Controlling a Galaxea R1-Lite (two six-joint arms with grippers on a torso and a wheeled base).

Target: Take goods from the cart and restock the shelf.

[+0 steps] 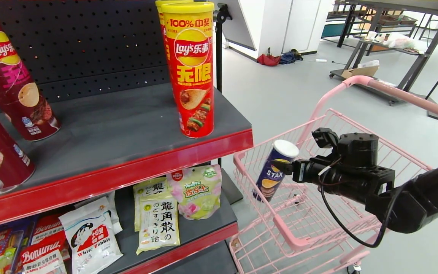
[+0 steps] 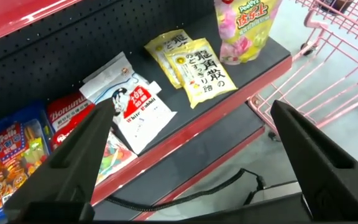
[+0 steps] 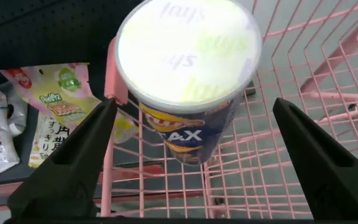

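Over the cart: the right gripper (image 1: 289,167) is out at the basket corner nearest the shelf, level with the upper half of the blue can (image 1: 274,171).
Right pincer: spread wide, and from its own wrist camera one dark finger sits on each side of the can's white lid. Whether the pads touch the can, I cannot tell.
Blue can: tilted, with the lid leaning toward the arm and the base down inside the pink cart (image 1: 280,224), close against the front wire wall. Whether it rests on the basket floor or is lifted, I cannot tell.
Left side: the left gripper (image 2: 191,106) hangs in front of the lower shelf board (image 2: 253,68), above the snack bags.
Left pincer: wide apart, nothing between the fingers.
Upper shelf (image 1: 127,118): a tall red and yellow can (image 1: 194,72) stands upright near the right front edge, with a second one just behind it. Two dark red cans (image 1: 11,80) stand far over on the left, with bare grey board between the two groups.
Lower board: a yellow bag (image 1: 157,217) lies flat, a pink and green bag (image 1: 198,190) overlaps its right edge, and a white bag (image 1: 89,239) is to the left of them.
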